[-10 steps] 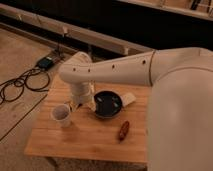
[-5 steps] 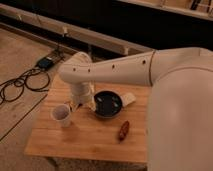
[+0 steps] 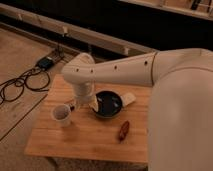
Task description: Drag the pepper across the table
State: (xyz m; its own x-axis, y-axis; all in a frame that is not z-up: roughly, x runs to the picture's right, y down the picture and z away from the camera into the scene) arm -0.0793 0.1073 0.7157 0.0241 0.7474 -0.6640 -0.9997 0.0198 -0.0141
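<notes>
The small reddish-brown pepper (image 3: 123, 130) lies on the light wooden table (image 3: 85, 140), right of centre near the front, just below and to the right of the dark bowl (image 3: 108, 104). My white arm reaches in from the right across the back of the table. The gripper (image 3: 81, 102) hangs under the wrist at the left, between the white cup (image 3: 62, 114) and the bowl, well to the left of the pepper and not touching it.
A pale flat item (image 3: 129, 98) lies at the bowl's right rim. A small dark object (image 3: 72, 106) sits by the cup. Black cables and a box (image 3: 45, 62) lie on the floor at left.
</notes>
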